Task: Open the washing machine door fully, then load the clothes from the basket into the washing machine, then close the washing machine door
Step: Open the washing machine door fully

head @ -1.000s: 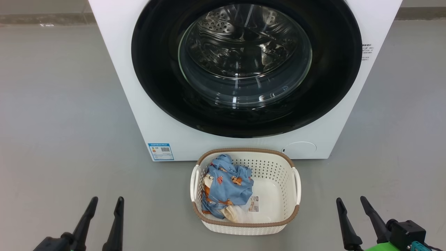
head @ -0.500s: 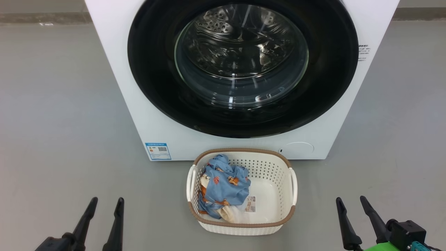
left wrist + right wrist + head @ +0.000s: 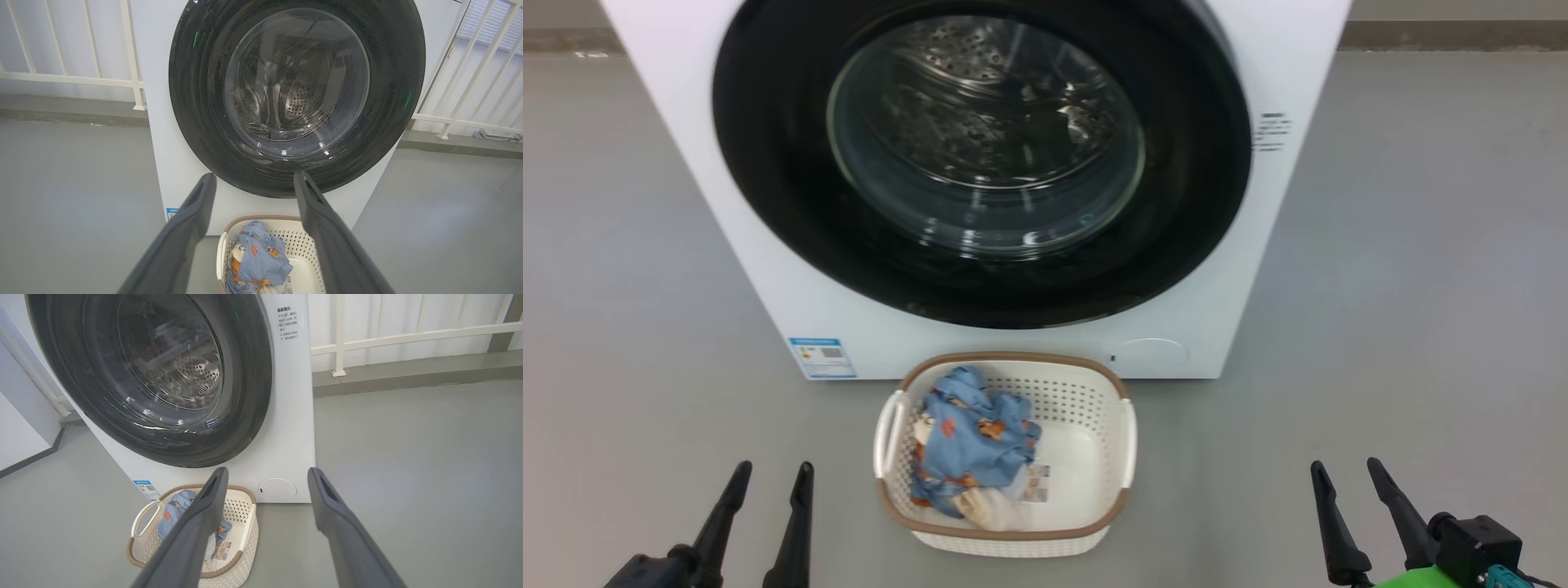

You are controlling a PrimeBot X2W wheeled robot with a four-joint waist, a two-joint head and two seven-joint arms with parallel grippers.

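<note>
- One basket (image 3: 1005,357) stands on the floor (image 3: 1421,327), just before the washer (image 3: 768,269).
- In it, at its left side, lies one bundle of clothes (image 3: 968,433): blue printed fabric and a cream piece. One paper label (image 3: 1037,483) lies beside them.
- One door (image 3: 1192,163), shut.
- Left gripper (image 3: 774,467) and right gripper (image 3: 1344,465): both spread wide, empty, well apart from the basket.

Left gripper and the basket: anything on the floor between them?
Nothing. In the head view, only bare grey floor separates the left gripper from the basket.
</note>
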